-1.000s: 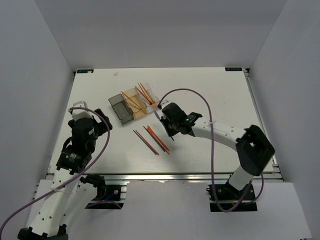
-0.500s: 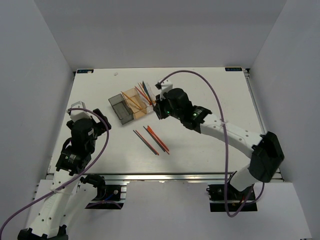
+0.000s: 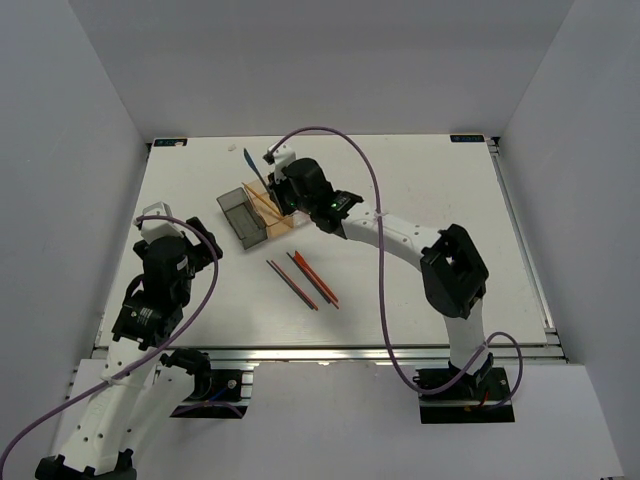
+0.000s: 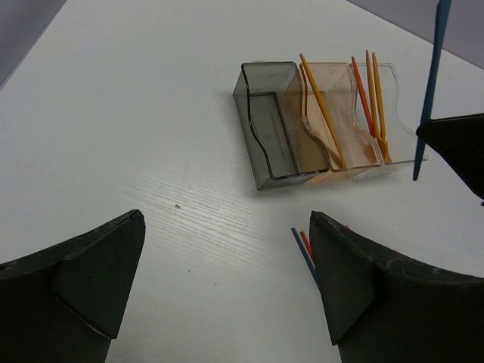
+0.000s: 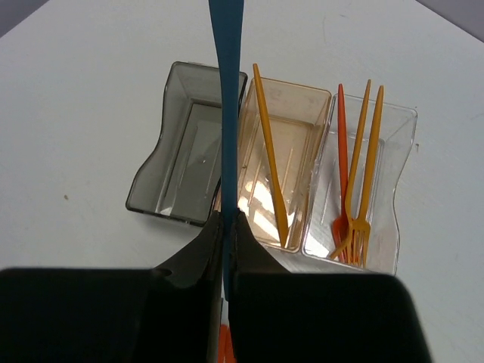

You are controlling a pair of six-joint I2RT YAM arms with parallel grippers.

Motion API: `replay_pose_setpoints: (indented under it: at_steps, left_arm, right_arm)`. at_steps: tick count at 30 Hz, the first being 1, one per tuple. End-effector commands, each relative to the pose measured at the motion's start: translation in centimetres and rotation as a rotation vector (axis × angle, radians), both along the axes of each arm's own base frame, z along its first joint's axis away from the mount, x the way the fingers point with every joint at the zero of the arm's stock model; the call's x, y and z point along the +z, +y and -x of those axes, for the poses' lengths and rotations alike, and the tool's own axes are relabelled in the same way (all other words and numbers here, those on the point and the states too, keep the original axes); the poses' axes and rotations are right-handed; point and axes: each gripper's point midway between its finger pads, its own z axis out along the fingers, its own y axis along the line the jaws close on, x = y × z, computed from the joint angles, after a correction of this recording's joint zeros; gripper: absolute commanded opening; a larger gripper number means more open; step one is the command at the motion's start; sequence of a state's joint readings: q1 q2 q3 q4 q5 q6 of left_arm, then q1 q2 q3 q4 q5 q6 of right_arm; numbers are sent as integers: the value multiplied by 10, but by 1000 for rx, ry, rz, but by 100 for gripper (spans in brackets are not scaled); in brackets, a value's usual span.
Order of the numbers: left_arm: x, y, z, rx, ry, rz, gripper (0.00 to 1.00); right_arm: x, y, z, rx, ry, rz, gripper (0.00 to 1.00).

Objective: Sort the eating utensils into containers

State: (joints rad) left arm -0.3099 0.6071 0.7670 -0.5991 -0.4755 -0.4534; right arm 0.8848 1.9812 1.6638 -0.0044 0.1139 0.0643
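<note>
Gripping a slim blue plastic utensil (image 5: 225,91) between fingers closed tightly on its lower end, the right pincer (image 5: 227,227) is hovering above a row of three small joined rectangular plastic bins standing on the white table (image 3: 420,190). The blue piece is pointing up and away from the pincer, and in the right wrist view it is lining up with the wall shared by the smoky grey translucent bin (image 5: 151,181) and the amber translucent bin (image 5: 299,94). A long orange utensil (image 5: 268,166) is lying in the amber bin, while the clear bin (image 5: 404,151) is holding a red utensil (image 5: 340,151) and two orange forks (image 5: 364,166). A few loose utensils (image 3: 305,280) in dark blue, red and orange are lying side by side on the table nearer the arms. The left pincer (image 4: 227,257) is hanging over the table's near left part with its fingers spread wide, holding nothing.
</note>
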Motion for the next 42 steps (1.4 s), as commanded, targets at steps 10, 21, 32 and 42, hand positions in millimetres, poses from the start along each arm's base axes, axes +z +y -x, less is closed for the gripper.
replay_pose_setpoints:
  at_steps: [10,21,32,42]
  left_arm:
    - [2,-3,1,-19,-10,8,98]
    - [2,-5,0,-28,-11,11,98]
    - [1,-5,0,-28,-9,10,98]
    - [1,-5,0,-28,-7,9,98]
  right_arm:
    - [1,35,-50,-13,-106,-33,0]
    - [-66,34,-69,-14,-32,14,0]
    - [-82,23,-84,-58,4,27,19]
    - [-37,17,-73,-47,-7,-16,42]
